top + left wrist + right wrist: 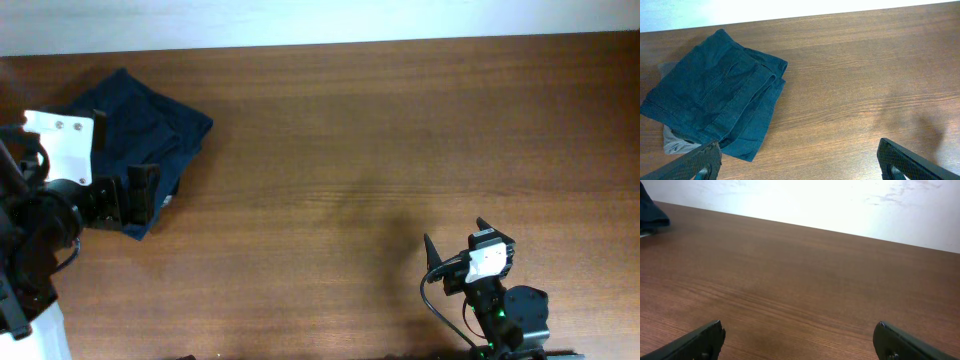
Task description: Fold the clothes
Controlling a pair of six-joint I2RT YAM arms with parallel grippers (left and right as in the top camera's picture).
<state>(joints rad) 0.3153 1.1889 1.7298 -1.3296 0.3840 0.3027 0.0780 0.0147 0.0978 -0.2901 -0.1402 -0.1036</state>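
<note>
The dark navy shorts [150,130] lie folded in a compact stack at the far left of the wooden table. They fill the left of the left wrist view [715,90], with a bit of grey fabric [675,145] showing under their lower edge. My left gripper [140,195] is open and empty, hovering high over the stack's right part; it also shows in the left wrist view [800,162]. My right gripper [455,240] is open and empty near the front right; it also shows in the right wrist view [797,340]. A dark corner of the shorts [651,212] shows at that view's top left.
The brown wooden table [380,130] runs to a pale wall along its far edge [350,40]. The left arm's white mount [60,145] sits over the shorts' left side.
</note>
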